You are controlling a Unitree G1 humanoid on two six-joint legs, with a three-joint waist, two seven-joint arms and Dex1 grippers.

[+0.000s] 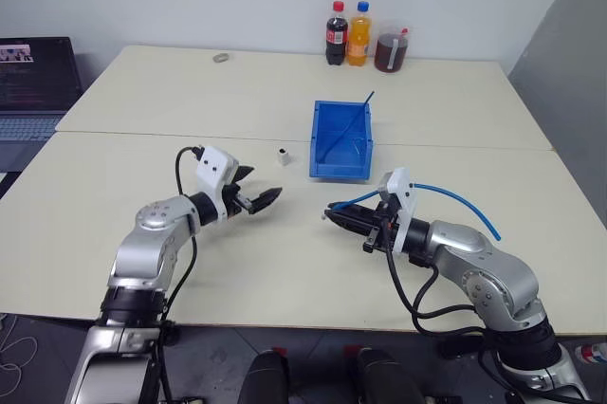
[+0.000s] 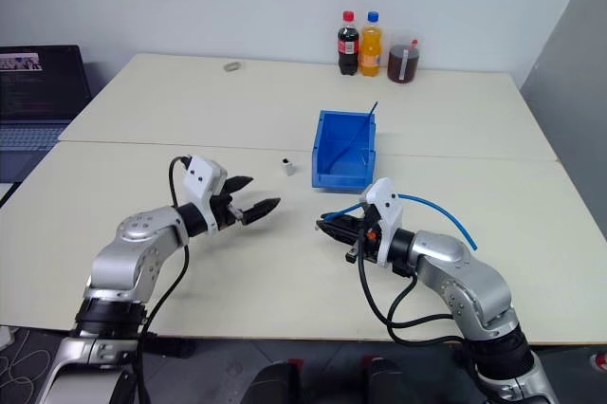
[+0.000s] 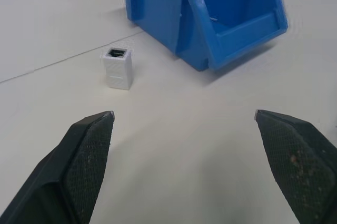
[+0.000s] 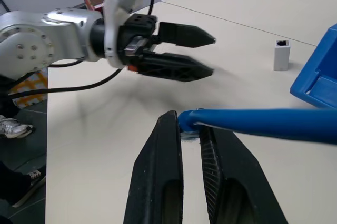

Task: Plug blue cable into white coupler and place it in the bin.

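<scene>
The white coupler (image 1: 283, 155) stands upright on the table, dark opening up, just left of the bin (image 1: 340, 169), a bright blue open-topped box. My left gripper (image 1: 261, 186) hovers open and empty in front of the coupler (image 3: 117, 68), a short way from it and pointing toward it and the bin (image 3: 163, 13). My right gripper (image 4: 187, 124) is shut on the blue cable (image 4: 263, 124) near its end, below the bin. The rest of the cable (image 1: 455, 195) arcs back over my right forearm. The two grippers face each other with a gap between them.
A thin dark blue wire (image 1: 360, 115) leans inside the bin. Two bottles (image 1: 347, 34) and a jug of dark drink (image 1: 391, 51) stand at the table's far edge, with a small round thing (image 1: 221, 58) to their left. A laptop (image 1: 33, 82) sits far left.
</scene>
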